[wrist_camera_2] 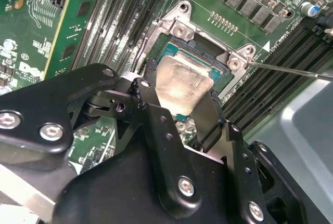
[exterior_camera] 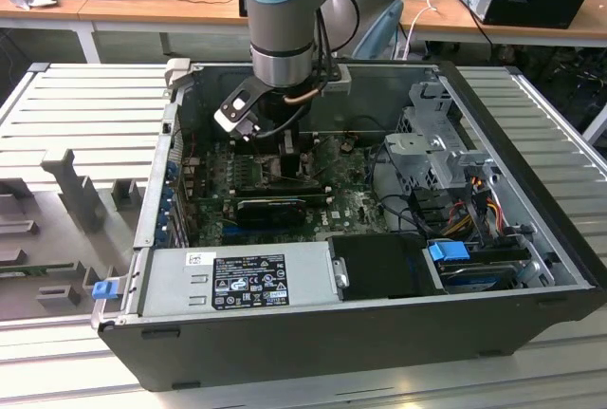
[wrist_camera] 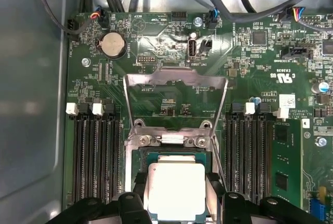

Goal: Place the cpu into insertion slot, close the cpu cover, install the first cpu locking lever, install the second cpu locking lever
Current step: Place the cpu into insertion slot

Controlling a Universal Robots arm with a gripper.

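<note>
The cpu, a flat square chip with a matt silver-grey metal top, lies over the insertion slot. The black fingers of the gripper are clamped on two of its opposite edges. The cpu cover, a thin metal frame, stands raised. The arm points straight down into the open computer case.

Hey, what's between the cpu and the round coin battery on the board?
The cpu cover, flipped open, lies between the cpu and the battery, in the first wrist view.
</note>
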